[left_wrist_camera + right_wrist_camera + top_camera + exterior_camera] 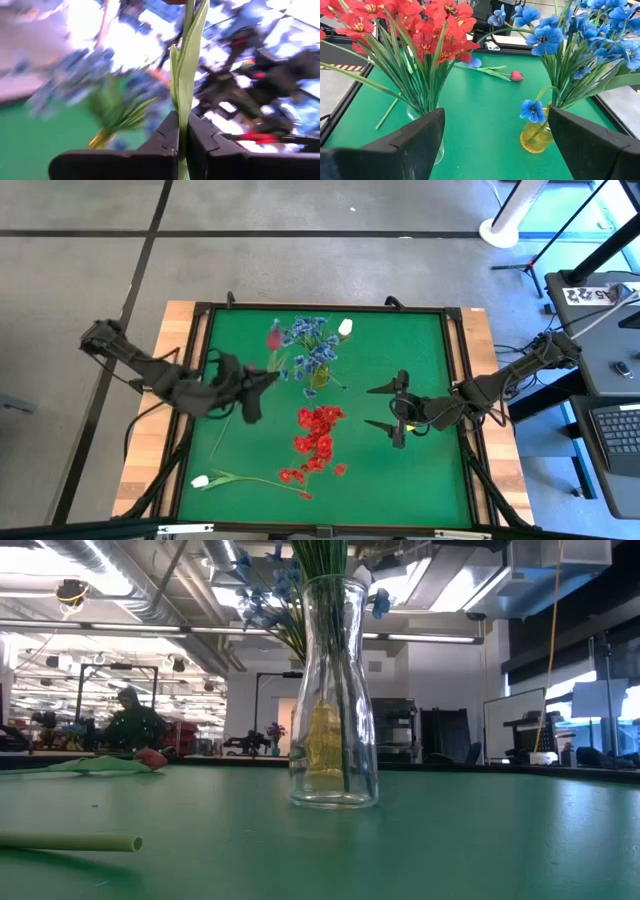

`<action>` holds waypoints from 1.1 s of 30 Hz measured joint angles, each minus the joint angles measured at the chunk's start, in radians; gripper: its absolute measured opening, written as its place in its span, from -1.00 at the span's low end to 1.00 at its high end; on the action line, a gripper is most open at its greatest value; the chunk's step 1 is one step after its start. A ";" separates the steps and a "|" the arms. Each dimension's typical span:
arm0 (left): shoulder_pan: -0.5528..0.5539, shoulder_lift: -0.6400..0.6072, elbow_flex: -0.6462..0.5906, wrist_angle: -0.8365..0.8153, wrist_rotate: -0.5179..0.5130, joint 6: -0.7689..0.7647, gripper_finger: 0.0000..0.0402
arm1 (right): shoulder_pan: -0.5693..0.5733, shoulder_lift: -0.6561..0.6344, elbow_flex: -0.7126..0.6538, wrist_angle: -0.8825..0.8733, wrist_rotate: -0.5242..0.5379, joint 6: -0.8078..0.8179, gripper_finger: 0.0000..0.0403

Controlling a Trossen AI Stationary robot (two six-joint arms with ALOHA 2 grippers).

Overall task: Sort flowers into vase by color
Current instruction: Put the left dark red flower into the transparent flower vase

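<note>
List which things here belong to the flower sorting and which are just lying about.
Job: blue flowers, yellow vase; red flowers, clear vase; pink bud, stem in shut left pincer; loose white tulip; second white tulip; open right pincer.
Lying about: laptop, white stand base beside the table.

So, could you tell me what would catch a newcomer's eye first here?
Two bouquets mid-table: blue flowers in a vase toward the far edge, red flowers nearer the front. The left gripper is shut on a pink bud's stem beside the blue bunch; the right gripper hangs open right of the red.
</note>
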 joint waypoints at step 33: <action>-0.017 0.373 0.000 0.971 0.331 0.775 -0.98 | 0.000 0.000 0.000 0.008 0.026 0.004 0.75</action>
